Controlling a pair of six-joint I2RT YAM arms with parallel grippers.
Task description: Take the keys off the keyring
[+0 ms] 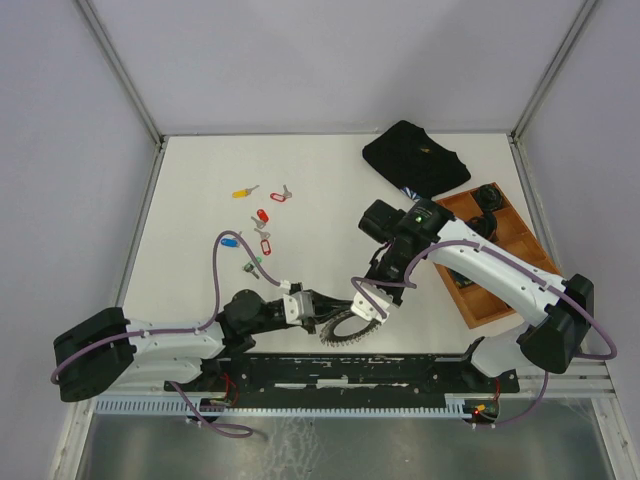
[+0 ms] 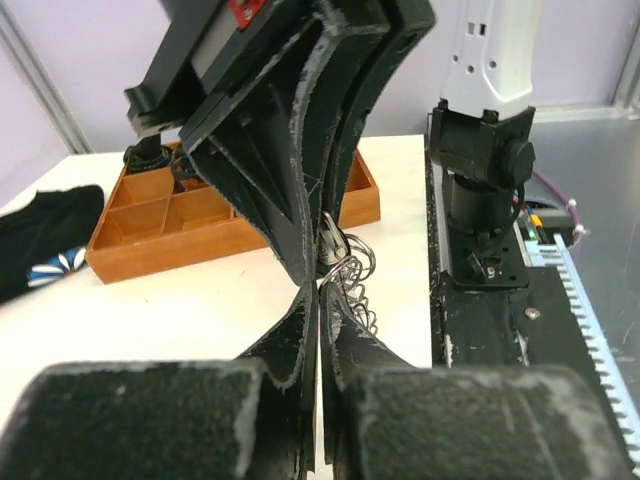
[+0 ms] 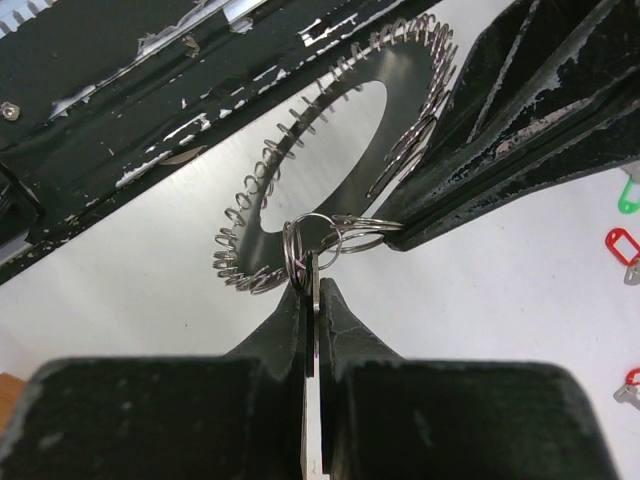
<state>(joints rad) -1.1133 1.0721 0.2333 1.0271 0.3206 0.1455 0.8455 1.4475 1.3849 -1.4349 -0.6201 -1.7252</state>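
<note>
The keyring (image 1: 348, 328), a silvery ring fringed with small metal loops, hangs between both grippers near the front rail. It shows clearly in the right wrist view (image 3: 262, 205). My left gripper (image 1: 322, 309) is shut on small split rings at the keyring's edge (image 2: 350, 275). My right gripper (image 1: 366, 301) is shut on a thin silver key blade (image 3: 314, 300) hooked to a split ring on the keyring. The two grippers' tips nearly touch. Loose keys lie on the table behind: yellow (image 1: 240, 192), red (image 1: 262, 217), blue (image 1: 228, 240), green (image 1: 255, 268).
A wooden compartment tray (image 1: 505, 262) lies at the right, under my right arm. A black cloth (image 1: 415, 158) lies at the back right. The black base rail (image 1: 350, 370) runs along the front edge, just below the keyring.
</note>
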